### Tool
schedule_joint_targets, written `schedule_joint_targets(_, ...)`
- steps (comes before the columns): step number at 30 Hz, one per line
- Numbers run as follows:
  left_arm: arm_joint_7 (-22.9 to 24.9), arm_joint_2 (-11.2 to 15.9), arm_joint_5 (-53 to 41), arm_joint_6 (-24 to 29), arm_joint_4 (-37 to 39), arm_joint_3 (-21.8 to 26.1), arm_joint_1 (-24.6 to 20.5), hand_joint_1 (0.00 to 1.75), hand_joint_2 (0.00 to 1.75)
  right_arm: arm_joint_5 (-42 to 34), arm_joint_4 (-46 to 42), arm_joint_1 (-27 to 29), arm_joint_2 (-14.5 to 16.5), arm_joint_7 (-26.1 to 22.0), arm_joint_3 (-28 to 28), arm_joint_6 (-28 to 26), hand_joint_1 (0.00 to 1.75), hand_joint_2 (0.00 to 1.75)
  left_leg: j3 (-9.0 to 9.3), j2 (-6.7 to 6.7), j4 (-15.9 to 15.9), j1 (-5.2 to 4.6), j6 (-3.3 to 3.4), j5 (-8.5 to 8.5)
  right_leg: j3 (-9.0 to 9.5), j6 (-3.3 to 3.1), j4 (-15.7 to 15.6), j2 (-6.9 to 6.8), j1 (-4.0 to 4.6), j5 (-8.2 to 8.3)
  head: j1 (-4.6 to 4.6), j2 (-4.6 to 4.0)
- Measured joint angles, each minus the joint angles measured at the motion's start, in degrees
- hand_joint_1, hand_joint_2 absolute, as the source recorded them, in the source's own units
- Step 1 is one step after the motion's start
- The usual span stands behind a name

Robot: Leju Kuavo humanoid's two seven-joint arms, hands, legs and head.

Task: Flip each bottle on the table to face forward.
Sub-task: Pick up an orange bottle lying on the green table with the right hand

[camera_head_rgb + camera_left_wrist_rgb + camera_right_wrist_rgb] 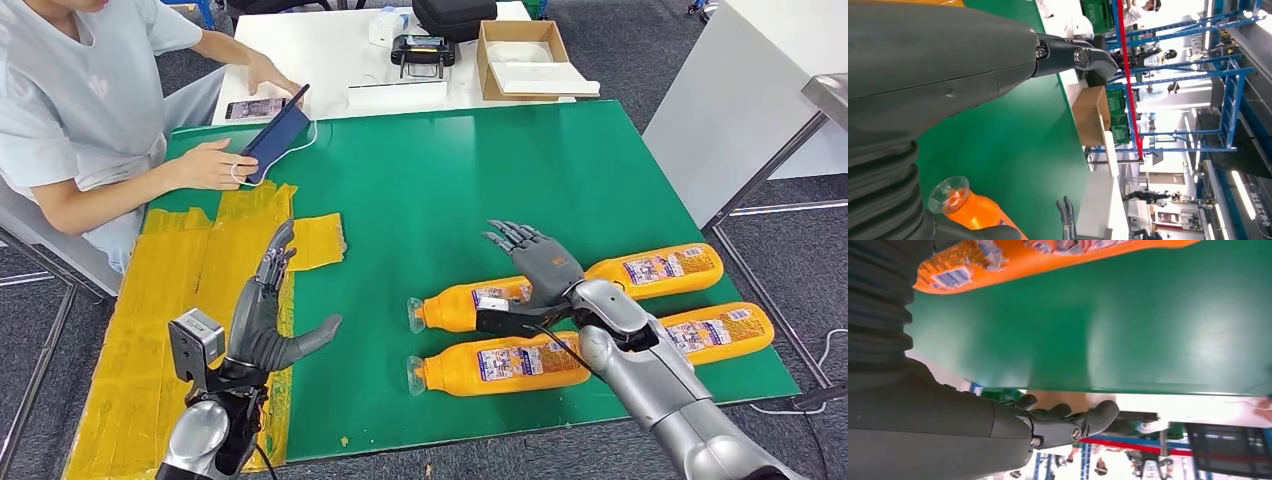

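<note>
You are looking at four orange bottles lying on their sides on the green mat [450,180], all with labels showing upward: the near-left bottle [500,365], the far-left bottle [470,303], the far-right bottle [660,268] and the near-right bottle [715,328]. Your right hand [535,265] is hovering over the far-left bottle with fingers spread, holding nothing. Your left hand [270,315] is hanging open above the yellow tape [190,270], well apart from the bottles. Judging by the labels, most flipping seems done, though you cannot confirm it.
</note>
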Motion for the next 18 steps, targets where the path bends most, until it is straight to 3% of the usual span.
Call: schedule_joint_targets(18,-0.17,0.0,0.59,-0.06,1.9,0.38,-0.84,0.0,1.75,-4.17,-3.4,0.25,-1.73,-2.66,1.51,2.37,0.0,1.75,-0.01,0.02,0.0,0.0,0.0,0.0,-0.01,0.0,0.0,0.01,0.0,0.0,0.01,0.0)
